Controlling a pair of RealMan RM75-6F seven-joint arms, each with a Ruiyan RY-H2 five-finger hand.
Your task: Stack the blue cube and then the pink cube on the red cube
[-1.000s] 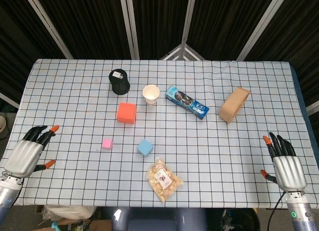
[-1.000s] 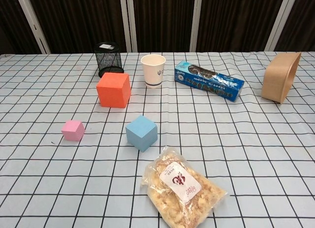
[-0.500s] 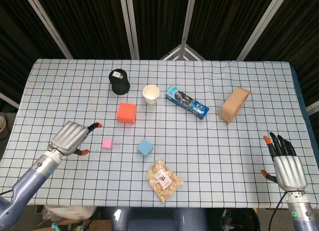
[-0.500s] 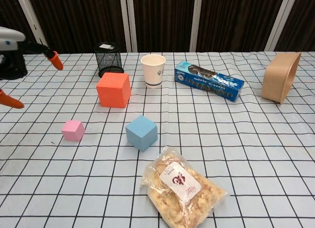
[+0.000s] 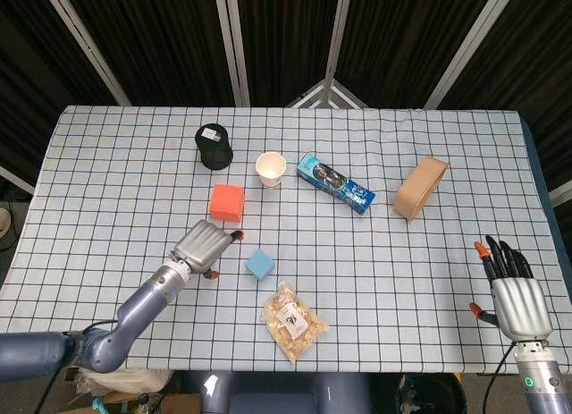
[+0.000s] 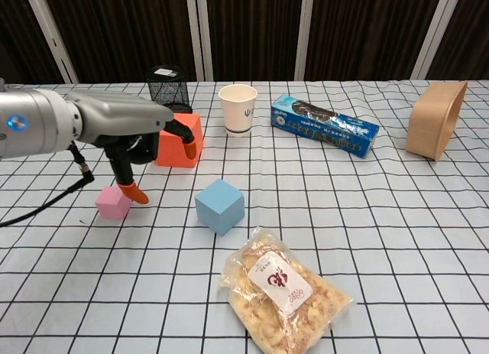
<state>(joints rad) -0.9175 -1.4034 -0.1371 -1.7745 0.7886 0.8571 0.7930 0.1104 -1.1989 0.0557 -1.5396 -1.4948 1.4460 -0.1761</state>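
Observation:
The red cube (image 5: 227, 202) stands left of the table's middle. The blue cube (image 5: 260, 265) lies just in front of it and slightly right. My left hand (image 5: 204, 246) hovers between them and to their left, fingers apart and holding nothing. In the head view it hides the pink cube. The chest view shows the pink cube (image 6: 113, 202) on the cloth just left of the thumb tip, with the left hand (image 6: 141, 128) above it and partly covering the red cube (image 6: 172, 155). The blue cube (image 6: 220, 206) is untouched. My right hand (image 5: 511, 287) rests open at the near right edge.
A black mesh cup (image 5: 214, 147), a paper cup (image 5: 271, 169) and a blue cookie box (image 5: 335, 183) stand behind the cubes. A tan container (image 5: 420, 188) lies at the right. A snack bag (image 5: 293, 322) sits near the front edge, just in front of the blue cube.
My left arm has swung in from the table's left edge toward the middle and now hangs over the pink cube beside the red one. The cubes and right hand have not moved.

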